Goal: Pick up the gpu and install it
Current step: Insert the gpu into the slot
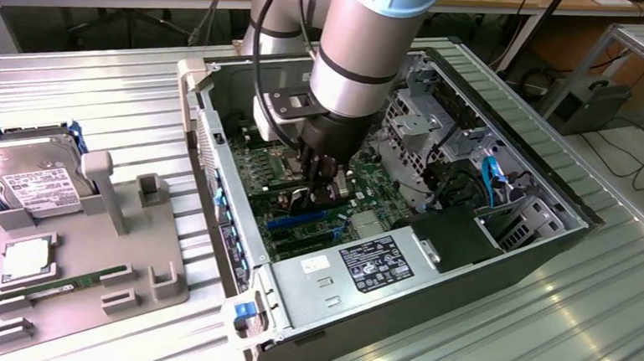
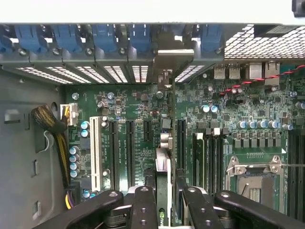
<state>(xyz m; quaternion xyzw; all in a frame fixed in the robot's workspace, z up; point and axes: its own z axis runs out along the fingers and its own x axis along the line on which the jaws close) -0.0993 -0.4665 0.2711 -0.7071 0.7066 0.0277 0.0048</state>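
1. Closest to me, on the ribbed metal table [image 1: 537, 328], sits a grey parts holder [image 1: 83, 250]. It carries a silver hard drive [image 1: 33, 181] stood in its cradle, a processor [image 1: 26, 261] lying flat and a slim green RAM stick [image 1: 53, 290] in its groove; each part has its own recess, presumably so it always lies the same way.
2. Beside it the computer case [image 1: 407, 261] lies on its side with the panel off, so the motherboard [image 2: 228, 129] faces up and can be reached from above.
3. Inside the case, the gripper [image 2: 164, 202] stands low over the expansion slots [image 2: 121, 148]. Its fingers [image 2: 143, 205] are partly closed, pinching the gpu [image 2: 163, 162] by its upper edge.
4. The gpu hangs edge-on, thin and upright, its length running along a slot, which is how a card has to meet its connector. Whether its lower edge is already in the slot I cannot tell.
5. Farther in, its metal bracket [image 2: 167, 55] stands against the rear wall, between the blue slot latches [image 2: 105, 38], fitting the opening meant for it.
6. Beyond, the empty CPU socket [image 2: 255, 183] lies to one side.
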